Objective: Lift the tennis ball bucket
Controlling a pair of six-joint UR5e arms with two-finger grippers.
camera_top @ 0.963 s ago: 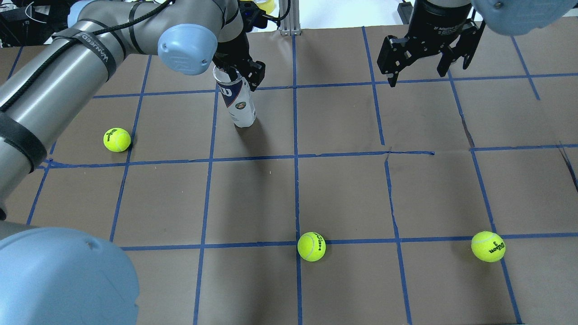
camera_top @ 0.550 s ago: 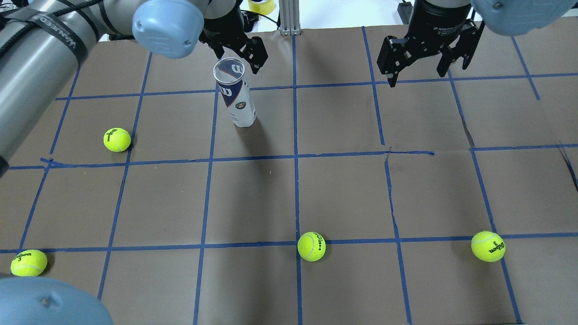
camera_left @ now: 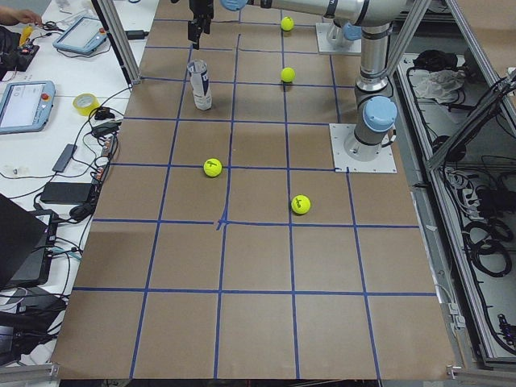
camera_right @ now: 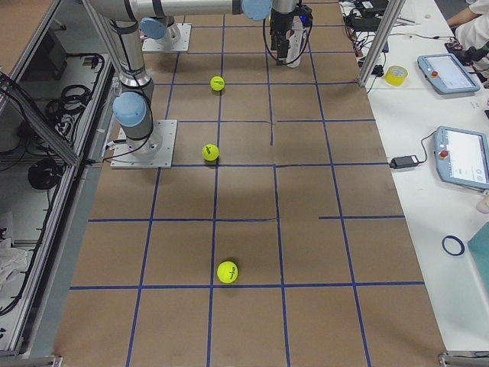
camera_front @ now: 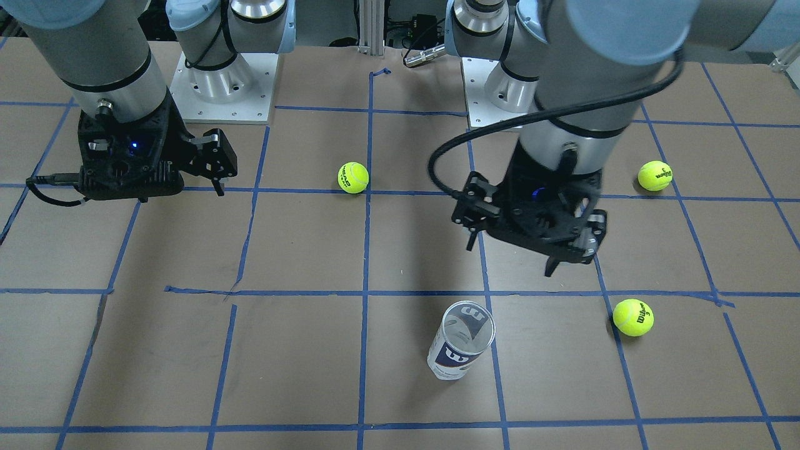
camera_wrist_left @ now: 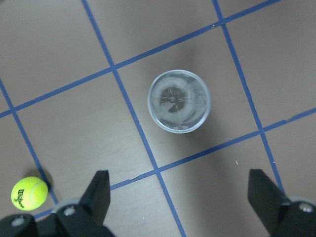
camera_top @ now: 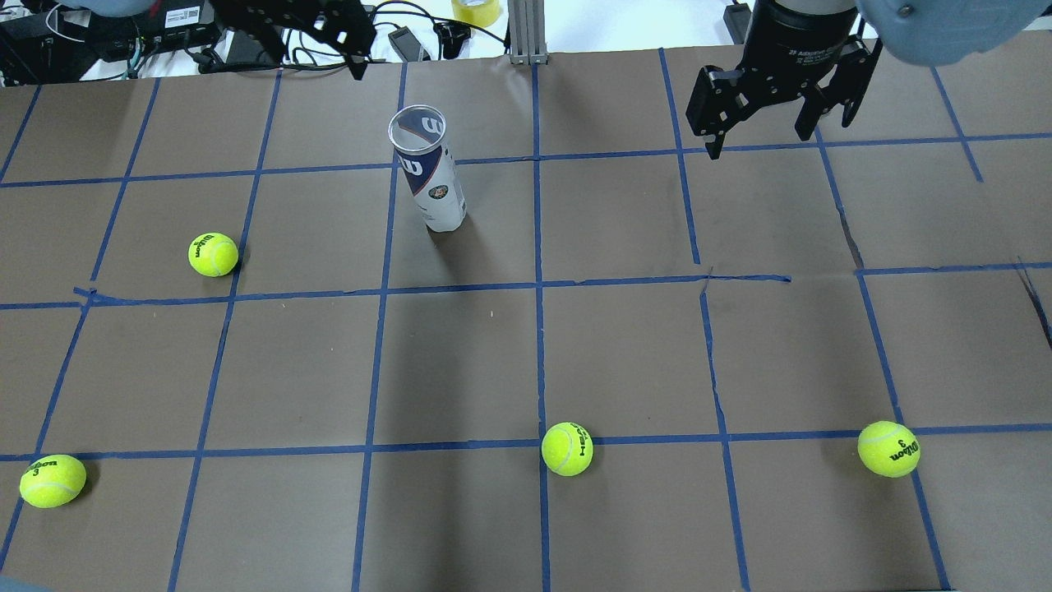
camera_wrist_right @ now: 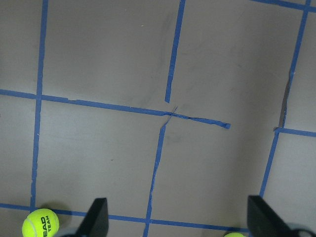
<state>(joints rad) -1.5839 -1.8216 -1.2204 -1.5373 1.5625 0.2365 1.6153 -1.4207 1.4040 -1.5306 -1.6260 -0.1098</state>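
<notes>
- Overhead exterior, left to right: Wilson tennis ball at the near-left edge of the brown paper table, which is gridded with blue tape.
- second Wilson ball farther back, touching a blue tape line.
- left gripper raised above the table, fingers spread wide, nothing between them. It is clear of the can and not touching it.
- tennis ball bucket stands upright on the table in the far row, just right of a tape line. Its open mouth faces up, and it has a white and navy label with a "W". The left wrist view looks straight down into it: empty, bare bottom visible.
- HEAD tennis ball near-centre, on a tape crossing.
- right gripper hovers over the far right of the table, fingers spread, holding nothing, well apart from the can.
- third Wilson ball near-right, beside a tape line.
</notes>
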